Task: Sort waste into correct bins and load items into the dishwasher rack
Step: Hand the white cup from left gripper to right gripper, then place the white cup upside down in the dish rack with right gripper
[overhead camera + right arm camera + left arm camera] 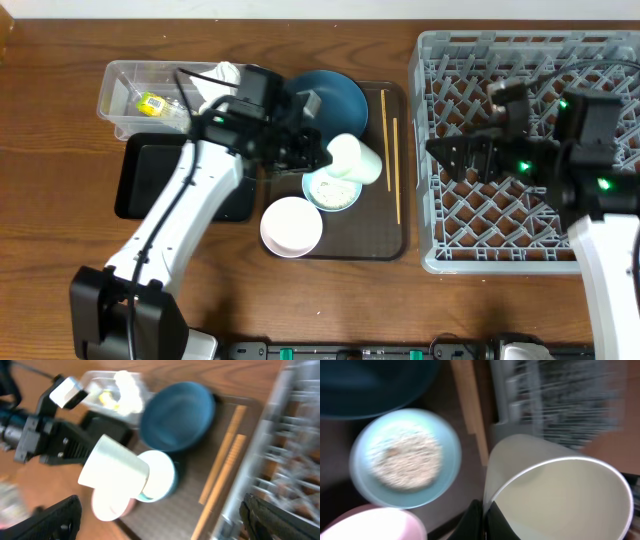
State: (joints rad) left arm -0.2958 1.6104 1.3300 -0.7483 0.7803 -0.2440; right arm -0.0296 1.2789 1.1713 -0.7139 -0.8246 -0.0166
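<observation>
Overhead view of a wooden table. My left gripper [322, 153] is clamped on the wall of the small white cup [355, 158]. The cup is off the surface and tipped onto its side above the light blue bowl [335, 193]. My wrist view shows dark fingertips [482, 519] pinching the cup near its rim. The tilt looks like a result of gripping the wall from the side, and holding it over the bowl would catch any dregs.

The bowl sits mid-way along the dark brown serving tray [372, 238] and holds a patch of cooked rice [405, 455]. That waste isn't sorted yet. A white bowl [291, 227] overlaps the tray's near-left corner, and the large dark blue dish [342, 90] fills its far-left corner. Two chopsticks [390, 150] lie along its right edge, parallel to the rack.

At the table's far left, the clear tub [113, 97] holds the crumpled tissue [222, 74] and the yellow-green wrapper [150, 102]. The black tray [138, 188] is just in front of it, partly hidden under my left arm.

The grey dishwasher rack [432, 62] takes up the right side and nothing I can see is loaded in it. My right gripper [445, 160] hangs over its left half with jaws spread wide and holding nothing — probably placed to receive the cup or reach the tray.
</observation>
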